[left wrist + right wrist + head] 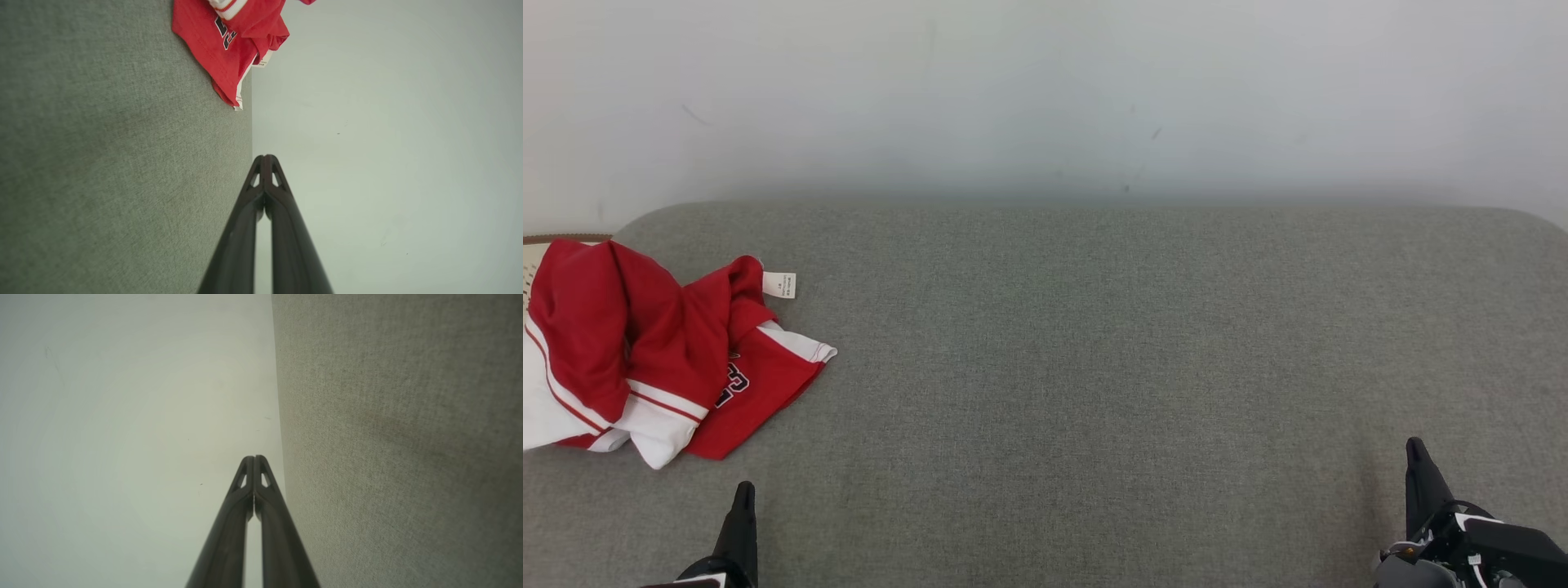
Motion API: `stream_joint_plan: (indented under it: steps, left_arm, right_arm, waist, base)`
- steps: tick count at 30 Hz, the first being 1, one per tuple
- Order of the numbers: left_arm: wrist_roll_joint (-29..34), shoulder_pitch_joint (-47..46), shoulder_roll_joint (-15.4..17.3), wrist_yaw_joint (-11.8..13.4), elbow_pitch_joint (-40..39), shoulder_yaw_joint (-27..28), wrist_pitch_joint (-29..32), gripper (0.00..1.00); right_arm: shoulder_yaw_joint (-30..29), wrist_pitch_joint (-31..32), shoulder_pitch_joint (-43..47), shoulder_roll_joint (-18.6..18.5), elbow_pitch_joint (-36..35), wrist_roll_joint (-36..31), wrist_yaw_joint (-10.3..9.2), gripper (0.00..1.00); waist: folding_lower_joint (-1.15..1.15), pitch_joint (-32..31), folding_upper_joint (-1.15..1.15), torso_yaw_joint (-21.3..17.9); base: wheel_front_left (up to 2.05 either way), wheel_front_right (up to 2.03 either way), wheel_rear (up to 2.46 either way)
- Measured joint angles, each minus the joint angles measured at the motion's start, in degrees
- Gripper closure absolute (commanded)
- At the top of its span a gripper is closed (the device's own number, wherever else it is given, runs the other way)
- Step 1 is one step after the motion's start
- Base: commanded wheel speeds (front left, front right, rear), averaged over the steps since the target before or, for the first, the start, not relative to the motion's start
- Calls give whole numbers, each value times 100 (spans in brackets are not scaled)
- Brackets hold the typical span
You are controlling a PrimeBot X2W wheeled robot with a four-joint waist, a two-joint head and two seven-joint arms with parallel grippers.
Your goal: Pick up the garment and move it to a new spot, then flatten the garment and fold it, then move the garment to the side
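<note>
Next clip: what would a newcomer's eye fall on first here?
A crumpled red-and-white jersey garment lies heaped at the left end of the grey fabric-covered surface, its white label showing. The dark left pincer and right pincer sit shut and empty at the near edge, apart from it.

Right gripper (254,458) jaws meet beside grey fabric (400,437).

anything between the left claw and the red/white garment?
Nothing visible. The left claw, shut, shows low in the head view; the garment lies crumpled just ahead of it, slightly to the left. Between them is only the grey fabric surface.
</note>
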Motion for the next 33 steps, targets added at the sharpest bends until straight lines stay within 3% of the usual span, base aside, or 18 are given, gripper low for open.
stream_joint_plan:
  steps: [11,12,23,33]
  left_arm:
    - [0,0,0,0,0,0,0,100]
    - [0,0,0,0,0,0,0,0]
    - [165,238,-75,7,91,-45,-199,0]
    - [1223,263,-73,7,-45,-52,-497,0]
  right_arm:
    - [-2,0,0,0,0,0,0,100]
    - [-2,0,0,0,0,0,0,0]
    - [151,-119,214,15,105,-85,-1,0]
    - [553,-463,198,-204,37,-881,-1,0]
  waist:
    - [0,0,0,0]
    - [0,0,0,0]
    - [0,14,0,-3]
    - [1,39,0,-15]
  base:
    - [0,0,0]
    - [0,0,0]
    - [0,0,0]
    - [0,0,0]
